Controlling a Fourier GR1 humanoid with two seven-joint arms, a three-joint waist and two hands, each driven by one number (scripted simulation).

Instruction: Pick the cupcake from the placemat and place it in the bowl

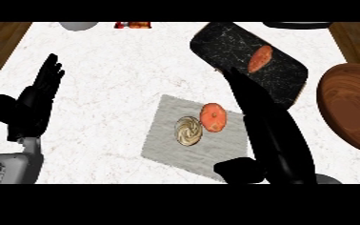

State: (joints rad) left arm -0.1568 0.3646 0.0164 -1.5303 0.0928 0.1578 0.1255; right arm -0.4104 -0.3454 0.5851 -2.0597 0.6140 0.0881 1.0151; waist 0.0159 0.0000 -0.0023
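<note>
Right hand, fingers straight and empty, reaches over the placemat's right edge, apparently lining up on the cupcake lying there beside an orange fruit; the bowl waits further right, the left hand resting open.

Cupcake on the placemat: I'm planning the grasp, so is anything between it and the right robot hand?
Yes. A round orange item sits on the placemat close beside the cupcake, on the side facing the right robot hand, whose straight fingers extend just past it. The wooden bowl lies farther right.
</note>
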